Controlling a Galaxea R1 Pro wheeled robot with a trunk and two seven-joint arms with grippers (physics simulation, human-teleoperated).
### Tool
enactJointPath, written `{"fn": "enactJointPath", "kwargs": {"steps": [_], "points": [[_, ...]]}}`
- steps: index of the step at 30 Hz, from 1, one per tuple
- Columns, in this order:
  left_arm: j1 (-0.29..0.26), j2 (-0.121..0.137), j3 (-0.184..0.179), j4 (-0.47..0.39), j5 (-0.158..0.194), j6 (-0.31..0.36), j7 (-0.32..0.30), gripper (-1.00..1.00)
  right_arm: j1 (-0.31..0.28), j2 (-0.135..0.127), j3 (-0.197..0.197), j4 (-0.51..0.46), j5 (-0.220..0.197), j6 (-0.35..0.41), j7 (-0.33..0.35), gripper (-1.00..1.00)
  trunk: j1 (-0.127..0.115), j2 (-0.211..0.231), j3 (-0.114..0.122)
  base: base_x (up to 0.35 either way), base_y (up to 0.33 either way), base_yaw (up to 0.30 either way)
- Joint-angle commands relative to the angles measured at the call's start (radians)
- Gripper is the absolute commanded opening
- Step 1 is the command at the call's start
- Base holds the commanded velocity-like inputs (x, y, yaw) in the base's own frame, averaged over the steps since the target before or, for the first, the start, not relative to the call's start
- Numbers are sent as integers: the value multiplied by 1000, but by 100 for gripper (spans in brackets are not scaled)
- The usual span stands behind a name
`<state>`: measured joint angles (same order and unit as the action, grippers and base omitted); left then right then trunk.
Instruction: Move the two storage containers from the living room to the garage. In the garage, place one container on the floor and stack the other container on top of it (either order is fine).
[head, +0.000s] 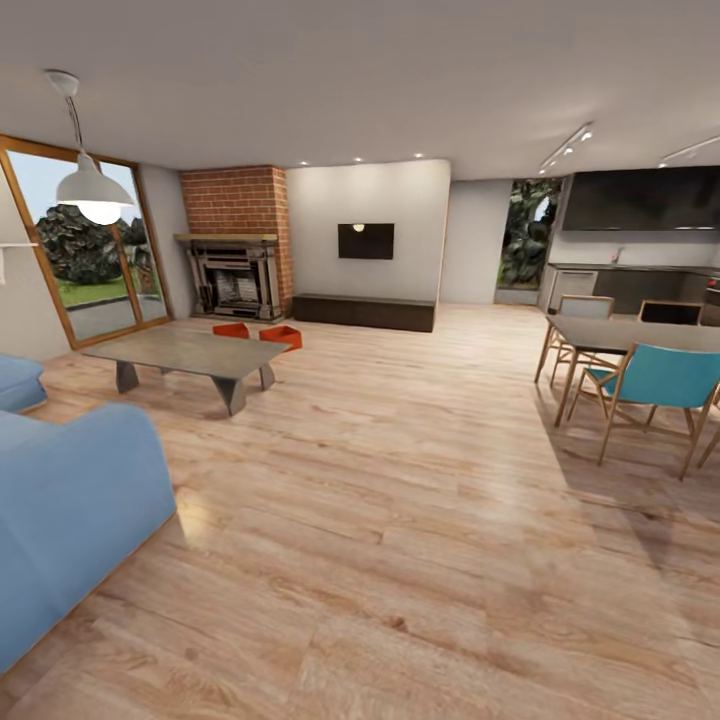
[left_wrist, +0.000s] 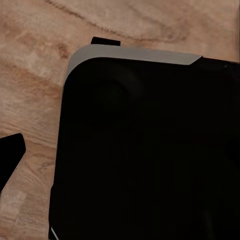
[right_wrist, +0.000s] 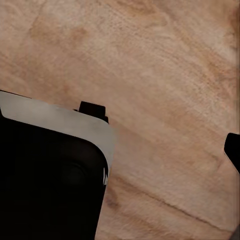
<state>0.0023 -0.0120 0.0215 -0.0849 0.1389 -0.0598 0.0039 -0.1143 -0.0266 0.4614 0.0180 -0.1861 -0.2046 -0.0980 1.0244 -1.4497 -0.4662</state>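
Note:
I am in the living room, on its light wood-plank floor (head: 400, 480). The two storage containers sit far off on that floor in front of the fireplace (head: 235, 280). One red-orange bin (head: 231, 329) is on the left and the other (head: 281, 336) is just right of it, slightly nearer. Both lie beyond the low grey coffee table (head: 190, 352). In the left wrist view a dark fingertip (left_wrist: 10, 155) shows at the frame's edge over the floor. Another fingertip (right_wrist: 233, 150) pokes in at the edge of the right wrist view. The jaws are open.
A blue sofa (head: 70, 510) stands close on the left. A dining table (head: 640, 335) with a teal chair (head: 655, 385) is on the right. A dark low bench (head: 365, 312) lines the far wall and glass doors (head: 90, 260) lie to the left. My black base (left_wrist: 150, 150) shows in both wrist views (right_wrist: 45, 185).

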Motion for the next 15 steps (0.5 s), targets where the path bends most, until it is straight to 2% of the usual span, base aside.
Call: {"fn": "enactJointPath", "kwargs": {"steps": [1, 15], "points": [[0, 0, 1, -1, 7, -1, 0, 100, -1, 0, 6, 2, -13, -4, -2, 100, 1, 0, -1, 323, 0, 0], [0, 0, 0, -1, 7, 0, -1, 100, -1, 0, 0, 2, -19, 0, -5, 100, 1, 0, -1, 323, 0, 0]]}}
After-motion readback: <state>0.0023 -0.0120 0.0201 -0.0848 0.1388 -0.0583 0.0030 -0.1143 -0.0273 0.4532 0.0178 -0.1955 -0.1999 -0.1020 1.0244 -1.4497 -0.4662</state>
